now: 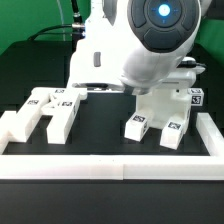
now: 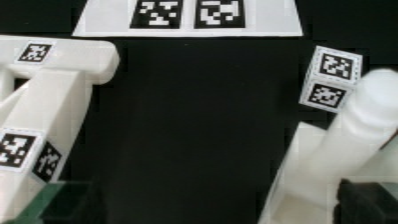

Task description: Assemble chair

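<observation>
On either side of the jaws, which stand spread with bare black tabletop [image 2: 196,130] and part of the right-hand piece between them, lie white chair parts [image 1: 45,110]: one tagged frame piece [image 2: 54,90] and a second tagged piece [image 2: 347,115]. They look rigid, light and smooth, probably slippery. Pinching squarely across a straight bar, flat faces to the pads, seems the surest hold.
</observation>
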Available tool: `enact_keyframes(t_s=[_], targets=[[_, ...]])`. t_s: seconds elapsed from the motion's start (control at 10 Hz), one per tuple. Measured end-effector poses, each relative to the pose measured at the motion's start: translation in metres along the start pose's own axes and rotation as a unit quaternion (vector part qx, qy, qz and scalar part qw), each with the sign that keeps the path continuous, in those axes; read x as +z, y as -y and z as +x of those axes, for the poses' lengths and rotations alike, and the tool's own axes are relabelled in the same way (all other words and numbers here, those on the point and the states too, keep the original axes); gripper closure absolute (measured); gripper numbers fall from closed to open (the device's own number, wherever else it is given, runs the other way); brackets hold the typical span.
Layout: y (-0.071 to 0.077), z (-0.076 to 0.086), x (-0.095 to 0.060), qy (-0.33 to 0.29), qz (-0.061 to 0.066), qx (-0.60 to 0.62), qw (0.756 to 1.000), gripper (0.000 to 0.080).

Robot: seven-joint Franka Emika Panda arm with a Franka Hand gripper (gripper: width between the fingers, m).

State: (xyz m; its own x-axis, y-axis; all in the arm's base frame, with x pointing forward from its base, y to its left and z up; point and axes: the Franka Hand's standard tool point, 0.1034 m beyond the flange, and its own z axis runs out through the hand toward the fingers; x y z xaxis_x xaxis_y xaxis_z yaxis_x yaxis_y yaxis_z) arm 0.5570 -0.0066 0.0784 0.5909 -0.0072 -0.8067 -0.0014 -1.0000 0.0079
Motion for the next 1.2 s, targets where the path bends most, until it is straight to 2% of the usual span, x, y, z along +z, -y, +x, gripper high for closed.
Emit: enact_keyframes(t_s=[0.2,0.3,0.7,0.8,0.9,1.1,1.2], targets=[[-0.003,-0.004,-0.006,-0.008,-0.001,-0.006,1.0,0.015],[-0.005,-0.004,-0.005,-0.006,-0.005,-0.004,1.0,0.015],[-0.008,-0.002,-0.011,-0.022,-0.003,-0.001,1.0,0.015],[-0.008,0.011,-0.022,-0.075,-0.006,-0.003,0.997,0.015],[-0.008,0.015,-0.032,-0.134,-0.008,-0.01,0.991,0.015],[-0.013,0.009,-0.035,-0.191,-0.007,-0.024,0.981,0.015],[-0.015,0.017,-0.048,-0.234,-0.011,-0.027,0.972,0.015]])
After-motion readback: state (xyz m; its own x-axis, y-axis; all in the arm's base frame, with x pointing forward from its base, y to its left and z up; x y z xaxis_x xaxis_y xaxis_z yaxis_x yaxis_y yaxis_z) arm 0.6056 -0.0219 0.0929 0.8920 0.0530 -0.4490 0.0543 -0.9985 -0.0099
